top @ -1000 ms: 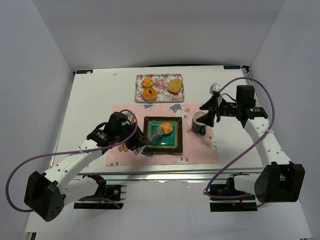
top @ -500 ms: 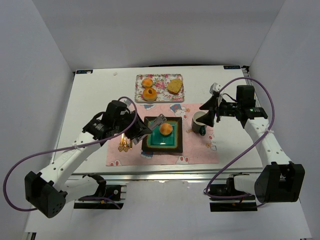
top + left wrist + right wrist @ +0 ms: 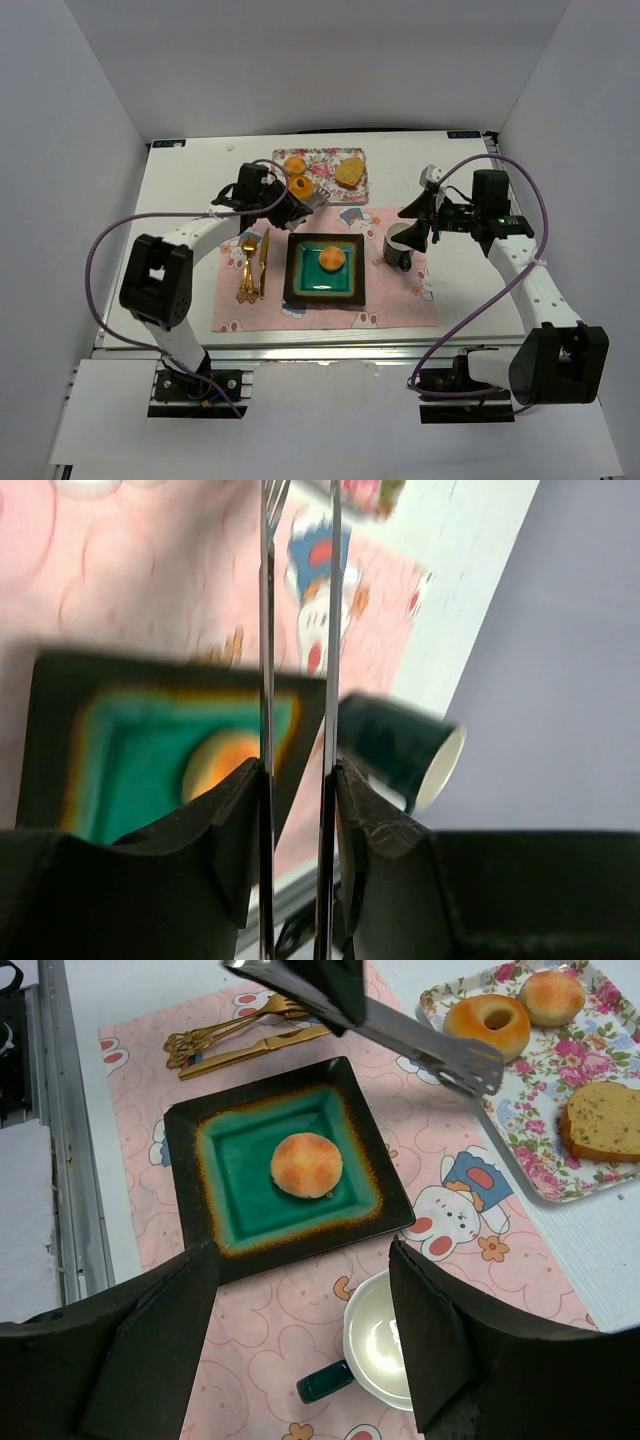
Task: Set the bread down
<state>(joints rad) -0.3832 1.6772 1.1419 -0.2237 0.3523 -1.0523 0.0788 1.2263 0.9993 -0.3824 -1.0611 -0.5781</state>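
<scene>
A round bread roll (image 3: 331, 259) lies in the middle of the green square plate (image 3: 325, 290); the right wrist view shows the roll (image 3: 306, 1164) lying free on that plate (image 3: 190, 1130). My left gripper (image 3: 288, 204) is shut on metal tongs (image 3: 400, 1035) and hovers at the tray's near left corner, apart from the roll. The tongs' two blades (image 3: 330, 630) run between its fingers, empty. My right gripper (image 3: 420, 222) stands open above the mug (image 3: 403, 243), holding nothing.
The floral tray (image 3: 322, 170) at the back holds a donut (image 3: 299, 187), a second roll (image 3: 294, 165) and a bread slice (image 3: 349, 171). Gold cutlery (image 3: 250, 265) lies left of the plate on the pink placemat (image 3: 400, 300).
The tongs were at the roll over the plate; the left arm has since swung back to the tray's corner. The roll stays on the plate. The right arm is still.
</scene>
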